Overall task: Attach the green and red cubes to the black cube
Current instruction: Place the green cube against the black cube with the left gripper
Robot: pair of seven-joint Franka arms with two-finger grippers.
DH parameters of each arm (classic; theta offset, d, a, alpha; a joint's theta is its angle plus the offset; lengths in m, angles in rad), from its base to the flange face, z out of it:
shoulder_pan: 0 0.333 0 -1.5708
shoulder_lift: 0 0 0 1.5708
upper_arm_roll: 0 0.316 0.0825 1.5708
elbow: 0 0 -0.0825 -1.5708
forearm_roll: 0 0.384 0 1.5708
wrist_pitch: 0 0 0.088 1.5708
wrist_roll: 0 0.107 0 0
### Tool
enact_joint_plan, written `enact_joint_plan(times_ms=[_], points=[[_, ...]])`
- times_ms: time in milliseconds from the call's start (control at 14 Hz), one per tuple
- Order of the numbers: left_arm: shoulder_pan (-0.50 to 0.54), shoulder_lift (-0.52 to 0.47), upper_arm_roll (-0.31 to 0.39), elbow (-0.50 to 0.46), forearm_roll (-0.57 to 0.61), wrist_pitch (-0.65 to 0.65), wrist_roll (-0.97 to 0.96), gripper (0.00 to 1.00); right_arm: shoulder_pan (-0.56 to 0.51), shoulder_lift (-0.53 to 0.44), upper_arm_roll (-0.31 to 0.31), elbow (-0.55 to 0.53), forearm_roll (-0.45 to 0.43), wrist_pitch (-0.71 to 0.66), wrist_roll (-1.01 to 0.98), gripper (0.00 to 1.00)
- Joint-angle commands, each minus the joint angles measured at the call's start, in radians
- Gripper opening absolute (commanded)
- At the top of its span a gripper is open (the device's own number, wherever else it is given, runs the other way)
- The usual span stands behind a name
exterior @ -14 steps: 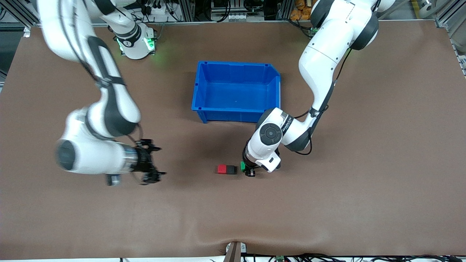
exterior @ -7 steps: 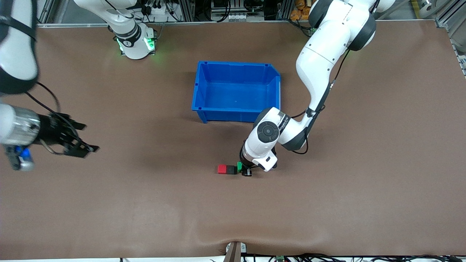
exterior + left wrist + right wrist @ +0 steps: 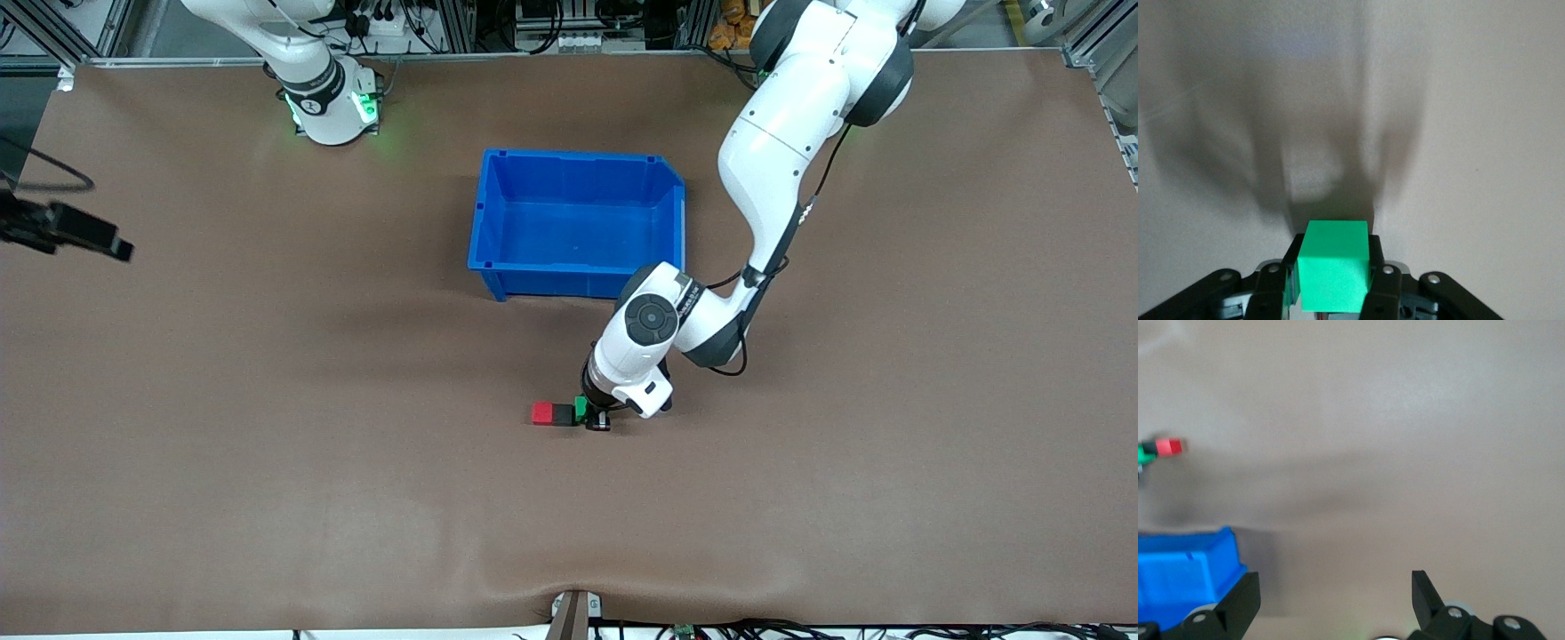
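The red cube (image 3: pixel 541 413) and the black cube (image 3: pixel 563 414) sit joined side by side on the brown table, nearer to the front camera than the blue bin. My left gripper (image 3: pixel 594 418) is low at the table, shut on the green cube (image 3: pixel 581 408), which it holds against the black cube's free side. In the left wrist view the green cube (image 3: pixel 1333 267) fills the gap between the fingers (image 3: pixel 1381 287). My right gripper (image 3: pixel 107 242) is open and empty at the right arm's end of the table. It shows in the right wrist view (image 3: pixel 1335 593), with the red cube (image 3: pixel 1169 447) far off.
An empty blue bin (image 3: pixel 487 231) stands in the middle of the table, between the cubes and the arm bases. It also shows in the right wrist view (image 3: pixel 1185 567). The left arm's wrist is at the bin's corner.
My right arm has swung away from the cubes to its end of the table. My left gripper has carried the green cube sideways up to the black cube.
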Motion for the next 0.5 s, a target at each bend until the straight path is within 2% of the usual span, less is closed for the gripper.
enact_joint_plan(times_ms=[0,143,214,357,429], points=[[-0.019,0.031,0.018,0.039,-0.016,0.028,-0.007,0.00,-0.002,-0.156,-0.026,-0.224,-0.022,0.058,-0.092,1.00],[-0.019,0.033,0.025,0.039,-0.016,0.046,-0.004,0.00,0.000,-0.240,-0.023,-0.344,-0.043,0.121,-0.090,1.00],[-0.019,0.031,0.027,0.038,-0.016,0.059,-0.002,0.13,0.002,-0.235,-0.020,-0.326,-0.045,0.118,-0.081,1.00],[-0.017,0.030,0.037,0.033,-0.009,0.077,0.012,1.00,-0.011,-0.168,-0.023,-0.173,-0.045,0.086,-0.089,1.00],[-0.017,0.025,0.042,0.027,-0.005,0.077,0.015,1.00,-0.011,-0.146,-0.023,-0.115,-0.048,0.052,-0.087,1.00]])
